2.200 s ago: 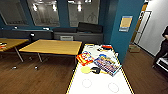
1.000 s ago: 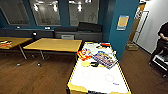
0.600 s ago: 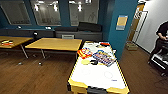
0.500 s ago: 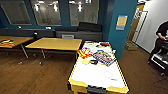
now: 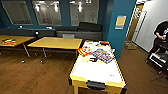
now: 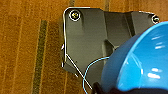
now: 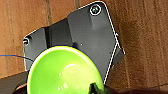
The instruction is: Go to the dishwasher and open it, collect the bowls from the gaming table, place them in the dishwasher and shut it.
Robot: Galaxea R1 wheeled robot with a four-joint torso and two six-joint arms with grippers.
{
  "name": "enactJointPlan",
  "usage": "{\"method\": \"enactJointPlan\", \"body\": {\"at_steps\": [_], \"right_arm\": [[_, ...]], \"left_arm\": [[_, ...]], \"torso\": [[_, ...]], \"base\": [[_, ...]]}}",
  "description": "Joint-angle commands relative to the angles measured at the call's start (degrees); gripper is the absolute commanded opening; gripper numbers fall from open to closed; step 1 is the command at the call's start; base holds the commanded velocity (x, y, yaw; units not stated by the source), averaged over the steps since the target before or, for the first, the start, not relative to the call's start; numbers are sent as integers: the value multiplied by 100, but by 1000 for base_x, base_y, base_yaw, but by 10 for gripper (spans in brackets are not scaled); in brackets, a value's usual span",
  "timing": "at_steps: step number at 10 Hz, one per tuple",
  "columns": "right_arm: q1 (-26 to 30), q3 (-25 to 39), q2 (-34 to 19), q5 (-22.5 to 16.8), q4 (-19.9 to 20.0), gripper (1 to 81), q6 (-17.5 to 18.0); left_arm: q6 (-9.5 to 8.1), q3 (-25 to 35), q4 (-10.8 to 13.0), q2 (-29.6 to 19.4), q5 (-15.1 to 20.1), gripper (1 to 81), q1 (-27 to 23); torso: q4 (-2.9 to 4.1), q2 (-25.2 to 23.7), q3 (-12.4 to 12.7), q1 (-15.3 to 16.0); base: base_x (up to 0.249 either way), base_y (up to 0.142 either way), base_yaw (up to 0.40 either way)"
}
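Observation:
The gaming table with its glossy white top and yellow sides stands ahead in the head view, its black end slot facing me. Colourful clutter and a small dark item lie on its far half. In the left wrist view a bright blue bowl hangs over the wooden floor, with my left gripper shut on its rim. The right wrist view has a yellow-green bowl held the same way by my right gripper. The dishwasher is out of view.
Two yellow tables stand to the left of the gaming table. A dark sofa runs along the back wall under the windows. A blue pillar rises behind the gaming table. A person with a rig stands at the far right.
The whole head view has shifted as I drive: the gaming table sits a little farther off, and its near end with the black slot now shows in full.

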Motion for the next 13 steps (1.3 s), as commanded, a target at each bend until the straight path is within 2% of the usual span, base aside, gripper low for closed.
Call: {"method": "enactJointPlan", "body": {"at_steps": [1, 9, 13], "right_arm": [[175, 37, -126, -389, -69, 10, -27], [175, -86, 32, -416, -87, 10, -35], [166, -226, 103, -416, -96, 10, -35]], "left_arm": [[27, -13, 96, -78, 224, 10, -103], [45, -13, 70, -51, 224, 10, -103], [97, -14, 35, -25, 215, 10, -94]], "torso": [[0, 0, 0, 7], [0, 0, 0, 7], [0, -7, 2, 7]], "base": [[-138, 0, 0], [-135, 0, 0], [0, 0, 0]]}}
